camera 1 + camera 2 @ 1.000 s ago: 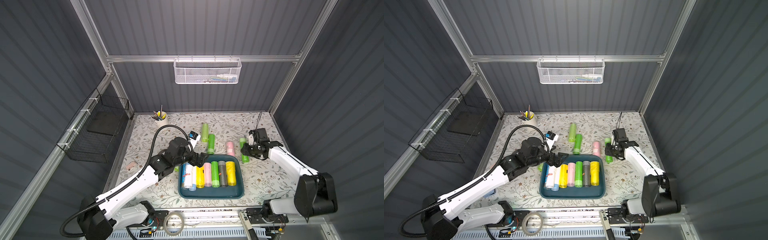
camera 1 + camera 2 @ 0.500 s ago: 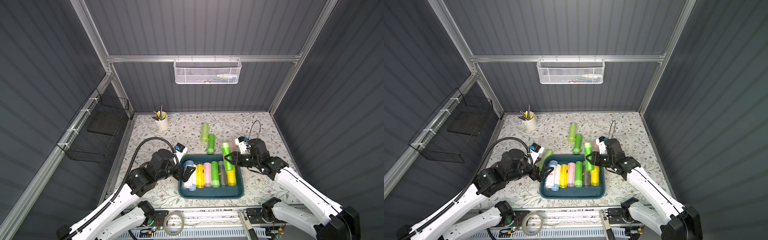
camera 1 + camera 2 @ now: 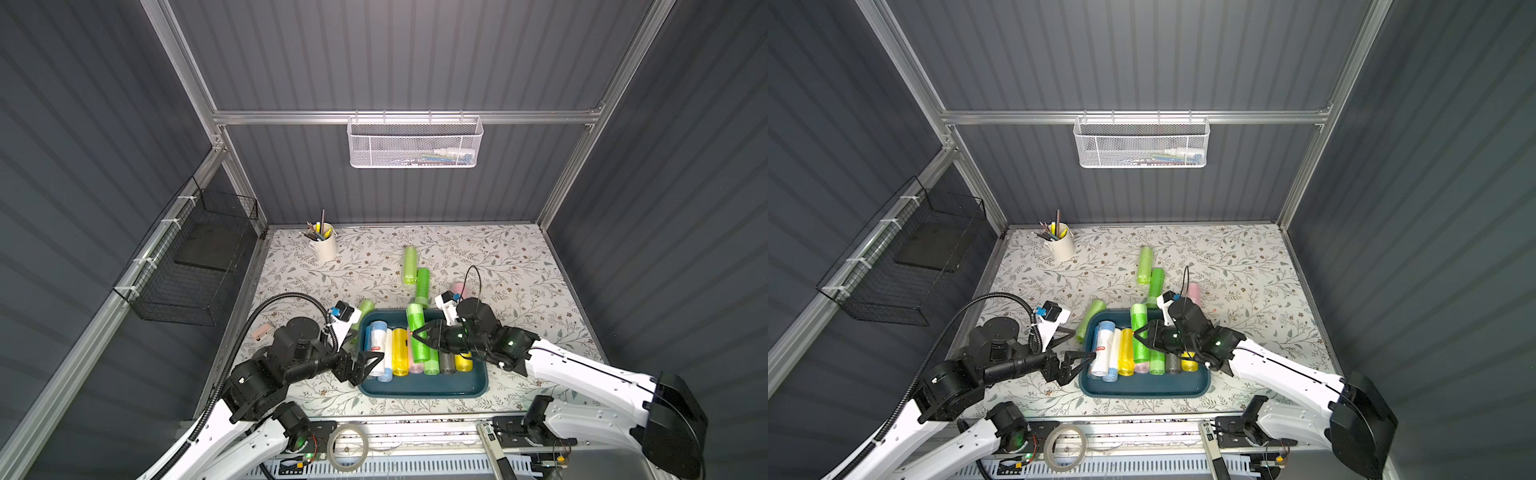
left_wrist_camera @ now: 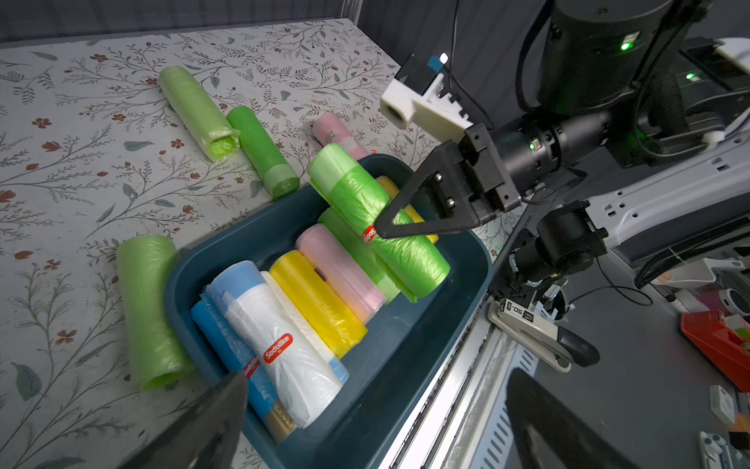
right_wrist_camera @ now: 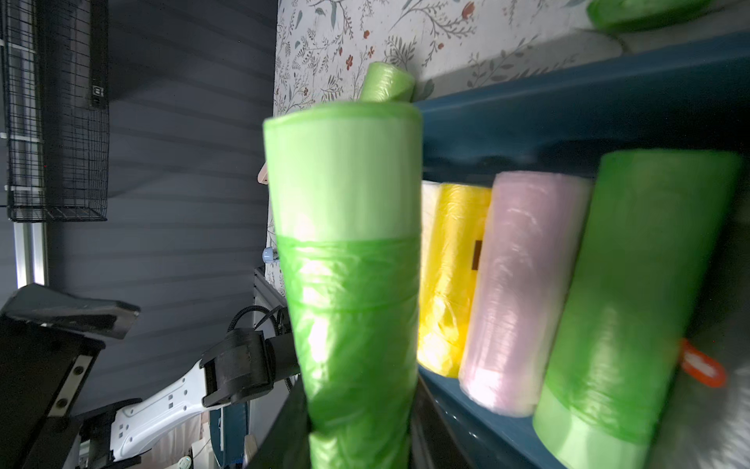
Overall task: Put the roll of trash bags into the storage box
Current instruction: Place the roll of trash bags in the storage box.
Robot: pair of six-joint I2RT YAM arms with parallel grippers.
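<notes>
Dark grey ribbed walls close in a floral tabletop (image 3: 498, 257). Near its front edge sits the storage box (image 3: 419, 390), holding a row of rolls side by side: a blue roll (image 4: 221, 333), a white roll (image 3: 379, 343), a yellow roll (image 3: 400, 351), a pink roll (image 4: 341, 268), a green roll (image 3: 432, 366) and a grey roll (image 3: 446, 363). In both top views the pink one is almost hidden. The right gripper (image 4: 383, 227), covering the row's right end, pinches the roll of trash bags (image 4: 353, 191). This bright green roll is tilted above the pink and green ones, its far end over the box's far rim; whether it touches them I cannot tell. The left gripper (image 3: 370, 368), fingers spread wide, hovers at the box's left edge by the white roll. The white mesh basket (image 3: 415, 143) on the far wall holds things too small to make out. The black wire basket (image 3: 195, 266) on the left wall holds a dark flat slab.
</notes>
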